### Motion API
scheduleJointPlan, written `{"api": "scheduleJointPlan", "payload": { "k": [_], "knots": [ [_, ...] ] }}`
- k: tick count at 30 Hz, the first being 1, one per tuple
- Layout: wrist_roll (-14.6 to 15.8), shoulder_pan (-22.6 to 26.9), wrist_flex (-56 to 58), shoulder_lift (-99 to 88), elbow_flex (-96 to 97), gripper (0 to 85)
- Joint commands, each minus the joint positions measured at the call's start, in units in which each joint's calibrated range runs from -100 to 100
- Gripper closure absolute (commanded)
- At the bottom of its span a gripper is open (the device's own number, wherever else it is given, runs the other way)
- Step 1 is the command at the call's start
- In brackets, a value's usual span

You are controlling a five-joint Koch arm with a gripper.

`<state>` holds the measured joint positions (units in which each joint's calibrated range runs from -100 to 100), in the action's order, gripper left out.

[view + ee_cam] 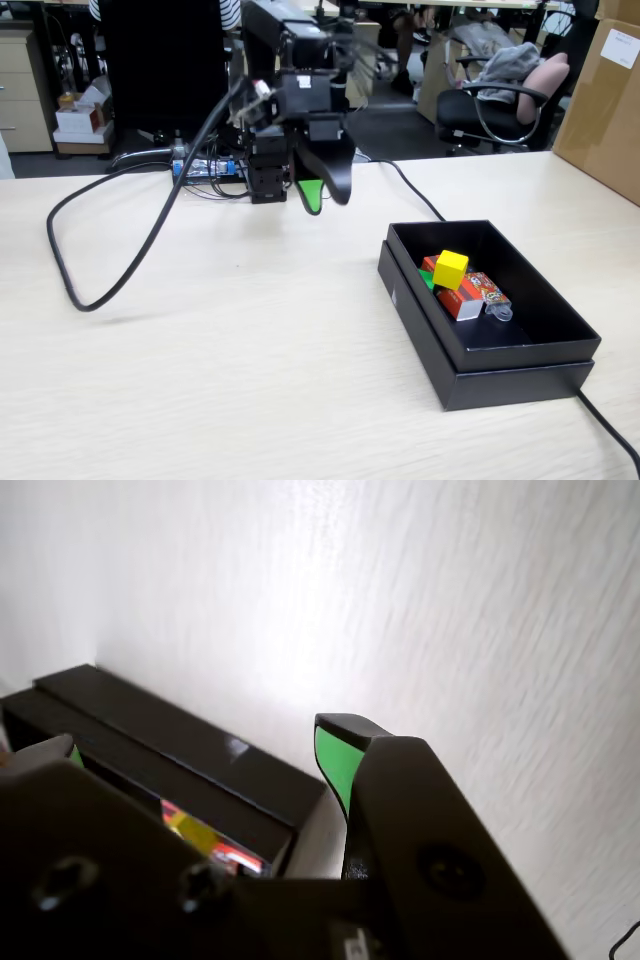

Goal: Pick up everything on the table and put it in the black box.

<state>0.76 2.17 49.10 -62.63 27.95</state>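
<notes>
The black box (520, 355) sits on the table (250, 350) at the right. Inside it a yellow cube (451, 268) rests on top of a red block (460, 300), and a green cube (427, 279) peeks out beside them. My gripper (327, 200) hangs open and empty above the table's far middle, up and to the left of the box. In the wrist view the gripper (200, 745) has its green-padded jaws wide apart, with the box (180, 740) below and slivers of the yellow cube (195, 832) and red block (235, 858) showing.
An orange packet (490, 290) with a clear end lies in the box beside the red block. A thick black cable (70, 270) loops over the table's left side. Another cable (610, 425) runs off the right front. A cardboard carton (600, 100) stands at the far right.
</notes>
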Motion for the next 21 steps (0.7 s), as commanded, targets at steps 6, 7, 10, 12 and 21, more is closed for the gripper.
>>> {"api": "scheduleJointPlan", "payload": {
  "k": [6, 7, 10, 12, 21],
  "knots": [
    [-0.78, 0.05, -12.94, -14.99, 10.95, 39.4],
    [-0.98, 0.00, -14.06, -16.14, 12.94, 39.4],
    [-1.17, -0.44, -16.83, -18.78, 18.93, 38.8],
    [-1.51, -1.12, -20.37, -21.30, 24.64, 37.0],
    [-3.61, -2.83, -37.39, -27.73, 44.86, 36.3]
  ]
}}
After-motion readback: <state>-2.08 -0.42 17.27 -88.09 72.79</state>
